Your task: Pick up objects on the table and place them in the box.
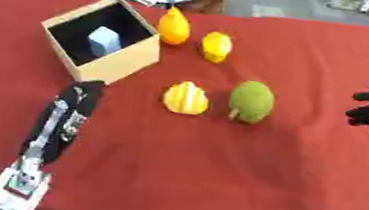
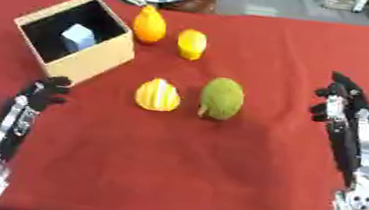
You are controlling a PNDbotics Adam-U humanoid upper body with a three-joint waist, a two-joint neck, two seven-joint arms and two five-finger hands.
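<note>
Fingers of the robot's left hand (image 2: 47, 91) curl loosely on nothing, just near of the open wooden box (image 1: 121, 64), which already holds a pale blue block (image 1: 103, 41). Right of that hand, closest to it, lies the yellow ribbed fruit (image 1: 185, 98), near the green bumpy fruit (image 1: 251, 101). The right hand (image 2: 338, 103), relaxed and empty, hangs farther right.
</note>
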